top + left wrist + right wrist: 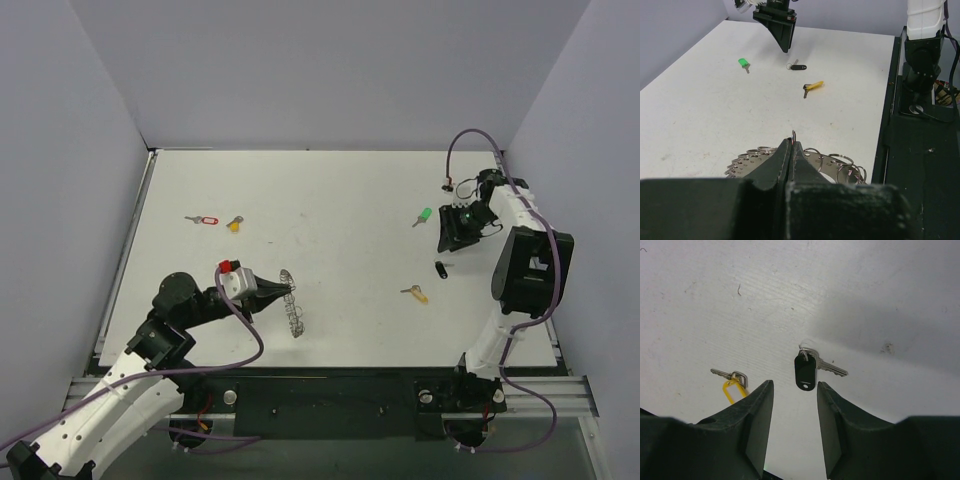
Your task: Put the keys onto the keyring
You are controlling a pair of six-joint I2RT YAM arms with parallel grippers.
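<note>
Reading the table from above as a clock face, no key is on the ring yet as far as can be seen; all five lie loose. At about ten o'clock sit the red-tagged key (207, 220) and, just beside it, the orange-yellow key (235, 224). At seven o'clock the left gripper (289, 291) is pinched closed on the keyring (294, 308), holding its edge with the coil hanging above the table (330, 190). At two o'clock lies the green key (425, 216), at four the yellow key (418, 293), at three the black key (441, 267). The right gripper (447, 243) hovers over the black one with its claw spread and nothing between the fingers. Judged so, every threading is left to do. No brand, label or writing is legible.
</note>
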